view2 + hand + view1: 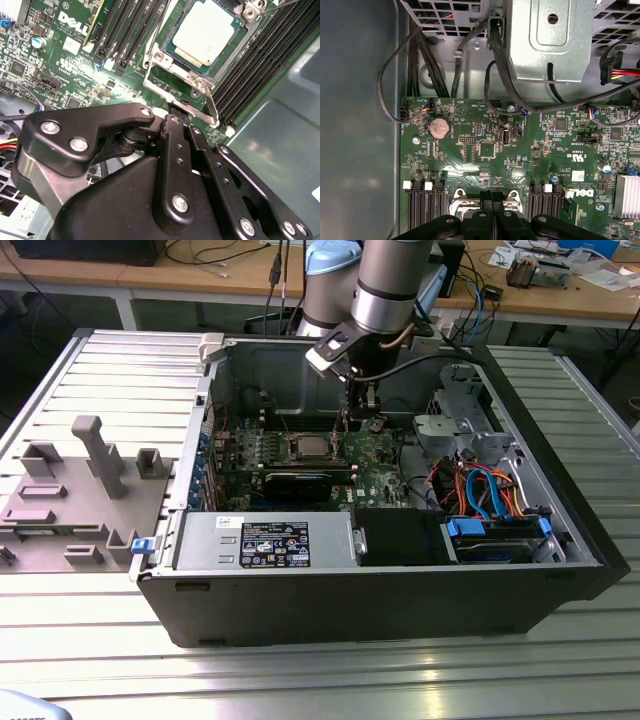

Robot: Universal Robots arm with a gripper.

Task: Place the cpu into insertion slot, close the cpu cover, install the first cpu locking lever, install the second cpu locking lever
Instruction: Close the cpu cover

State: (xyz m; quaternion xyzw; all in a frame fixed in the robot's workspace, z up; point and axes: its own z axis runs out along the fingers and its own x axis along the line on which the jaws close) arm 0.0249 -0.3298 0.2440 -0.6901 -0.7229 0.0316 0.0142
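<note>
The cpu [205,35] lies seated in the insertion slot [159,57] on the motherboard [75,70]. The gripper [181,114], fingers pressed together, sits at the slot's frame edge. Pressing here probably wants steady, straight force, lest the tips slip.

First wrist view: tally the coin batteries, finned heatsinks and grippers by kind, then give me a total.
coin battery: 1
finned heatsink: 1
gripper: 1
Total: 3
</note>
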